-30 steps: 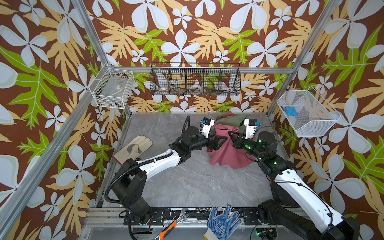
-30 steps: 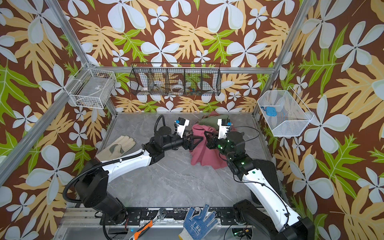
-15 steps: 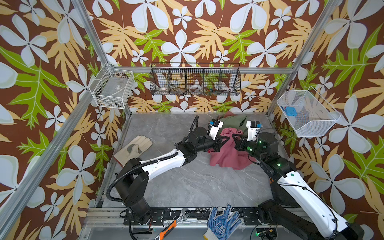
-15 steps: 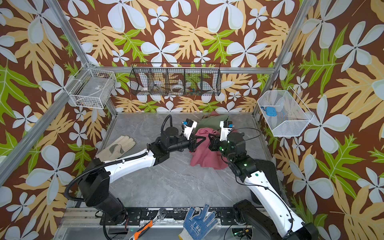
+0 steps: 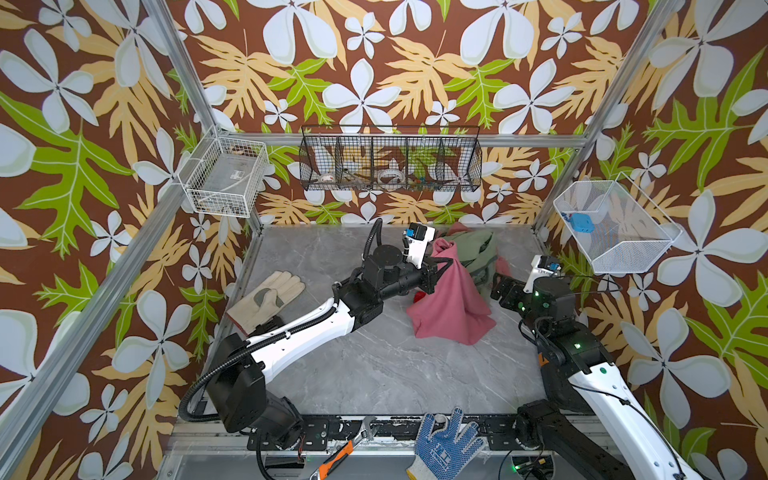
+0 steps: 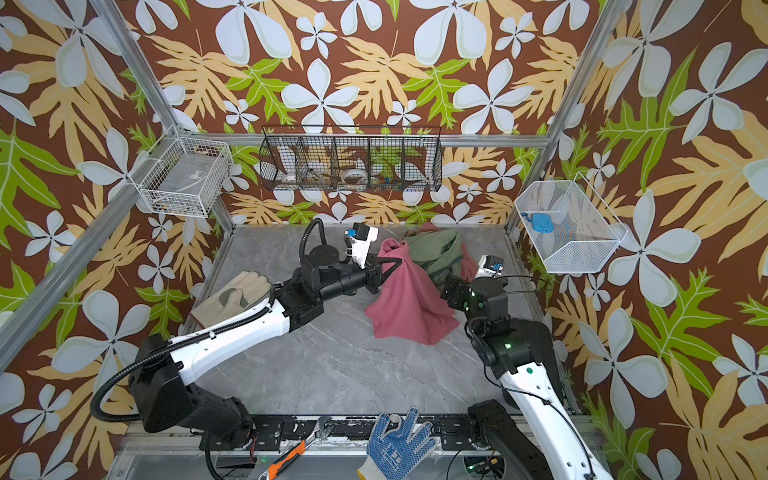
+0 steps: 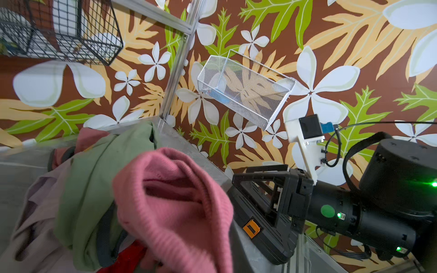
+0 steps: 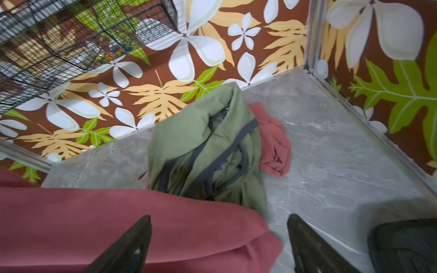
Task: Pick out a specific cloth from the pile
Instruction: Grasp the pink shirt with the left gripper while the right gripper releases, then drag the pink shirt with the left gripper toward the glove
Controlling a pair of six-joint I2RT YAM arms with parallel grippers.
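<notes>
1. Progress: the rose cloth (image 5: 451, 307) is up out of the pile (image 5: 478, 253). Its top is pinched into a peak. The rest hangs like a tent, with the hem spread on the table (image 5: 374, 374), right of centre.
2. The pile sits at the far right. It holds a green cloth (image 6: 436, 249), a lilac cloth (image 7: 35, 212) and a small red cloth (image 5: 419, 296), which peeks out at the left foot of the tent.
3. Not clear yet, we judge. The far side of the cloth seems to touch the green cloth, and the hem rests on the table.
4. What we think is left: lift higher, carry it toward the open near or left area, and set it down apart. The glove (image 5: 266, 299) lies well to the left, out of the way.
5. Left gripper (image 5: 448, 262): the jaws are closed to a point on the peak of the cloth and carry it. The left wrist view shows cloth bunched close to the lens, but not the fingertips themselves.
6. Right gripper (image 5: 500, 288): it is just right of the tent, apart from it, in both top views. Its fingers (image 8: 305, 238) are spread wide with nothing between them. The cloth edge lies beyond the tips, and we cannot tell if one tip brushes it.
</notes>
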